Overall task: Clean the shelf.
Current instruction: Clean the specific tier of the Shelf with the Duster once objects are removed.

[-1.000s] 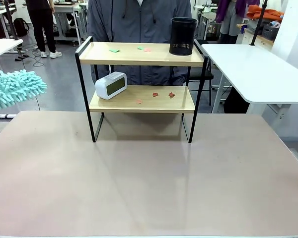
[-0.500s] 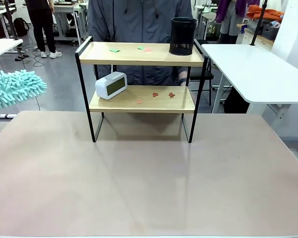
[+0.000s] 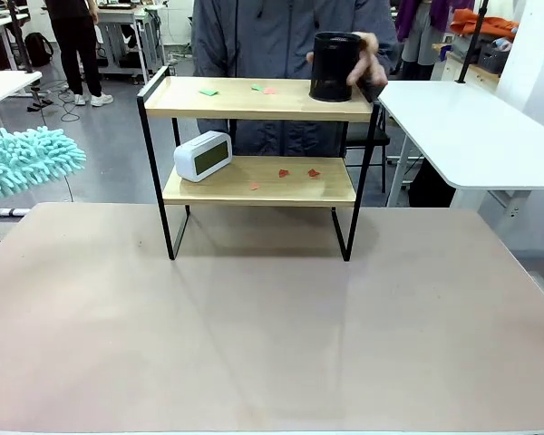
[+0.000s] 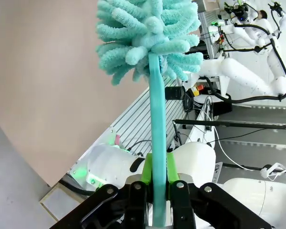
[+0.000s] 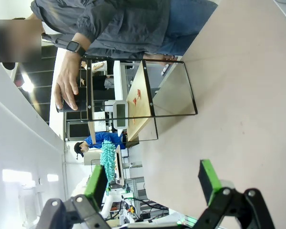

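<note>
Duster (image 4: pixel 148 33) in my left gripper (image 4: pixel 158 170)
It pinches the teal handle; my right gripper (image 5: pixel 153 182) is spread; the shelf (image 3: pixel 254 101) stands mid-desk (image 3: pixel 254 335), far side, a person's hand (image 3: pixel 367 56) on its black cup (image 3: pixel 334 65)

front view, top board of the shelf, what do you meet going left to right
green paper scrap → smaller green scrap → pink scrap → black cup, with the person's hand around it

Across from me, the person (image 3: pixel 281 36) has shifted right and put a hand (image 3: pixel 366 53) around the black cup (image 3: pixel 331 71) on the shelf (image 3: pixel 254 98) top board.
</note>
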Controlling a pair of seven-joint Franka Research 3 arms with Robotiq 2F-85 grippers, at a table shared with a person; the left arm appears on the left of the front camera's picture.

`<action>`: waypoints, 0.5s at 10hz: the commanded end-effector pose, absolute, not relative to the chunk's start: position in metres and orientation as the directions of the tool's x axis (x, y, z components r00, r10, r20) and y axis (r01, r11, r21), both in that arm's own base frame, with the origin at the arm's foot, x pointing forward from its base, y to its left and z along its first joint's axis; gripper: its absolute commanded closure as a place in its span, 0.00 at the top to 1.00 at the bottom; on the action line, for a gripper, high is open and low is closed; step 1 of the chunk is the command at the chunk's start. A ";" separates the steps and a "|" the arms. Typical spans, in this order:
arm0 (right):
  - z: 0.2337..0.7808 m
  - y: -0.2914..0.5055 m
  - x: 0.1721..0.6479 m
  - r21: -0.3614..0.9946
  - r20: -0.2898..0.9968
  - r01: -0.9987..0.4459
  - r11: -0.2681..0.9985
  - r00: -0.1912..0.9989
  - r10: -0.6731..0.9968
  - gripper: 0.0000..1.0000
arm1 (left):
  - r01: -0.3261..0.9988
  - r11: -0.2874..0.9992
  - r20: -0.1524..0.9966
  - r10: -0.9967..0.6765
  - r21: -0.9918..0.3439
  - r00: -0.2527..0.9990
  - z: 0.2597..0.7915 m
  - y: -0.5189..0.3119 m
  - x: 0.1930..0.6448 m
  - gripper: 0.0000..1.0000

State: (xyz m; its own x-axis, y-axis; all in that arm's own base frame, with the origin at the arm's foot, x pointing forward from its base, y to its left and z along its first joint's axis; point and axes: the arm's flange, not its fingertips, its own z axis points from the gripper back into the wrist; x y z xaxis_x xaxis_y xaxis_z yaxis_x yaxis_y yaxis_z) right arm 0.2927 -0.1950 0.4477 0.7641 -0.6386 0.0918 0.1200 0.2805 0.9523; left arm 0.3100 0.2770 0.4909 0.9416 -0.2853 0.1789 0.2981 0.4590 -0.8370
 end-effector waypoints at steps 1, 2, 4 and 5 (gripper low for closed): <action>0.448 -0.194 0.296 0.957 0.118 0.085 0.276 0.758 -0.642 1.00 | 0.296 0.459 0.172 -0.292 -0.838 0.941 0.494 0.276 0.305 0.00; 0.448 -0.194 0.296 0.957 0.118 0.085 0.276 0.758 -0.642 1.00 | 0.296 0.459 0.172 -0.292 -0.838 0.941 0.494 0.276 0.305 0.00; 0.448 -0.194 0.296 0.957 0.118 0.085 0.276 0.758 -0.642 1.00 | 0.296 0.459 0.172 -0.292 -0.838 0.941 0.494 0.276 0.305 0.00; 0.448 -0.194 0.296 0.957 0.118 0.085 0.276 0.758 -0.642 1.00 | 0.296 0.459 0.172 -0.292 -0.838 0.941 0.494 0.276 0.305 0.00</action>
